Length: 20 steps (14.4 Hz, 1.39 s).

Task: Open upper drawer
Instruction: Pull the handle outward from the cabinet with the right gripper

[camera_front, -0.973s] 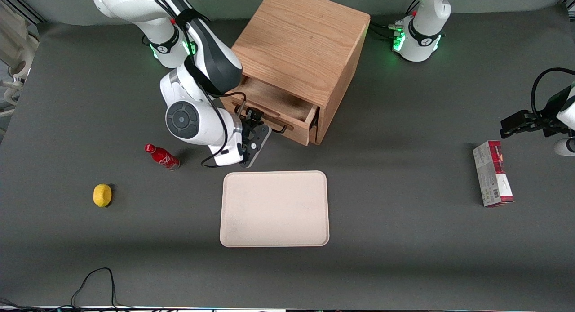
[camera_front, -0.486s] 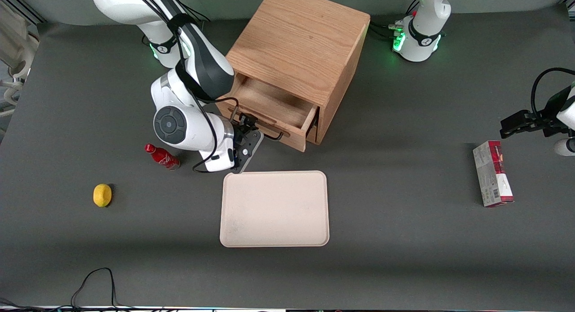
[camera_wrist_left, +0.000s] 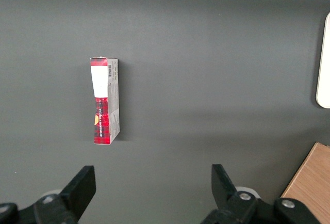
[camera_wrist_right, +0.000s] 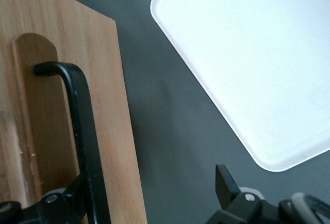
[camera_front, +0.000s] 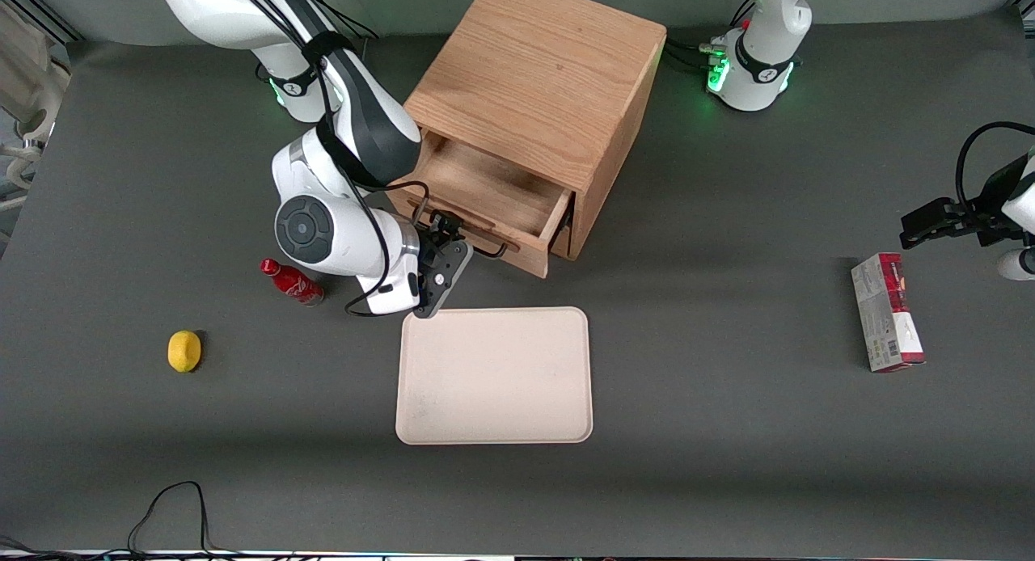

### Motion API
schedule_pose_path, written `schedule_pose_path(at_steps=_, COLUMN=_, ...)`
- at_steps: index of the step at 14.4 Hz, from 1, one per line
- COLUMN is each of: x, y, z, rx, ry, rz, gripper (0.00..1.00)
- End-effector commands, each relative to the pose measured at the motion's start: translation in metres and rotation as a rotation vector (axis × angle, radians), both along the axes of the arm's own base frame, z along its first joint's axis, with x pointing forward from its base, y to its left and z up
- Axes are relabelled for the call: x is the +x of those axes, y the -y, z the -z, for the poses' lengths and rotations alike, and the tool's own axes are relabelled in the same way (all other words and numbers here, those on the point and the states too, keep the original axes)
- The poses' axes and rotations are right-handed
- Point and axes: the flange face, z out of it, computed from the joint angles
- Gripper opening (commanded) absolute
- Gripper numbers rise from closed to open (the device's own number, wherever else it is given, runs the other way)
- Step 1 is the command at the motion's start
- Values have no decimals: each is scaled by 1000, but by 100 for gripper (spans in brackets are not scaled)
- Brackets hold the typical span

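Upper drawer [camera_front: 485,193] pulled well out of the wooden cube cabinet [camera_front: 542,68], shallow tray body open to view, empty inside, front panel turned toward the front camera and a little toward the working arm's end of the table [camera_front: 728,464]. Thin black wire handle [camera_front: 489,251] across that front panel, seen close up in the right wrist view [camera_wrist_right: 82,131] as a bent black rod standing off the light oak face [camera_wrist_right: 62,69]. Gripper [camera_front: 443,225] right at the handle, just in front of the drawer front, fingers spread wide apart; one finger [camera_wrist_right: 72,190] close against the rod, the other [camera_wrist_right: 223,177] clear of it over bare table, so hooked on the handle rather than clamped. Cream tray [camera_front: 493,375] flat on the table, nearer the front camera than the drawer, one rounded corner just beside the wrist. Small red bottle [camera_front: 291,280] lying on its side toward the working arm's end, yellow lemon [camera_front: 184,351] farther out the same way and nearer the camera. Red and white carton [camera_front: 885,312] well apart, toward the parked arm's end, lying flat.
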Motion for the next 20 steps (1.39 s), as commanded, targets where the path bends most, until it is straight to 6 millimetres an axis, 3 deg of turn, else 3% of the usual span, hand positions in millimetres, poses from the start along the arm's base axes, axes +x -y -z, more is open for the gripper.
schedule_pose_path(at_steps=1, x=10, y=0, z=1, rx=-1, ry=24, rz=-21, gripper=100)
schedule_pose_path(at_steps=8, x=28, y=13, z=-13, rx=14, ry=55, rz=3, gripper=100)
schedule_pose_path(at_steps=18, x=40, y=18, z=-8, rx=22, ry=68, rz=-7, gripper=100)
schedule_pose_path(at_steps=20, x=46, y=28, z=-8, rx=22, ry=69, rz=6, gripper=100)
